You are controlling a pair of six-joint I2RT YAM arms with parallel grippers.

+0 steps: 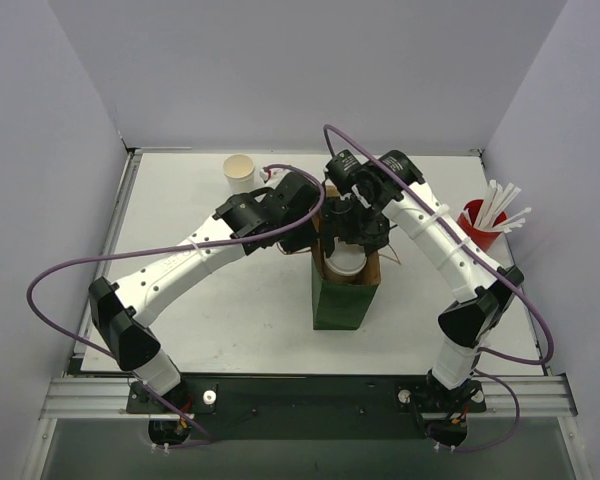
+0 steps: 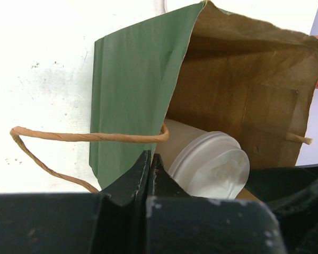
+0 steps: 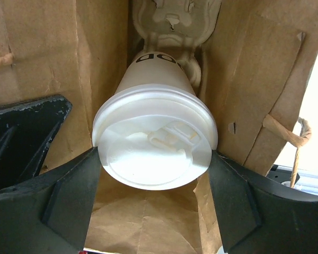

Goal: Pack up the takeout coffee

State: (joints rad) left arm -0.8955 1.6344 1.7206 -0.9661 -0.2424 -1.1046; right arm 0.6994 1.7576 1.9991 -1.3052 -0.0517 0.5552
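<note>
- The right claw [image 3: 153,161] stands fairly wide, one finger pressed on each side of the rim of the lidded cup [image 3: 155,124]; it holds that cup by the lid.
- The lidded cup hangs inside the mouth of the green paper bag [image 1: 337,308], which is brown within. The cup is tilted, with its lid toward the wrist camera.
- Below the cup's base, deeper in the bag, lies the moulded cup carrier [image 3: 172,21]. I cannot tell whether the cup touches it.
- The bag's brown walls close in on both sides of the claw's fingers, and a twisted paper handle [image 3: 284,132] hangs just outside the right finger.
- The left claw [image 2: 149,165] is closed tight, its tips meeting at the bag's rim on the green side. I cannot tell whether paper is pinched between them.
- Beside it the bag's other handle [image 2: 85,137] loops out over the white tabletop [image 1: 210,320].
- Seen from above, both arms crowd over the bag's mouth and hide most of it.
- An open cup [image 1: 239,171] without a lid stands upright at the tabletop's far edge, well apart from the bag, beyond the left arm.
- A red cup [image 1: 474,226] of white straws [image 1: 506,204] stands at the right edge, beyond the right arm.
</note>
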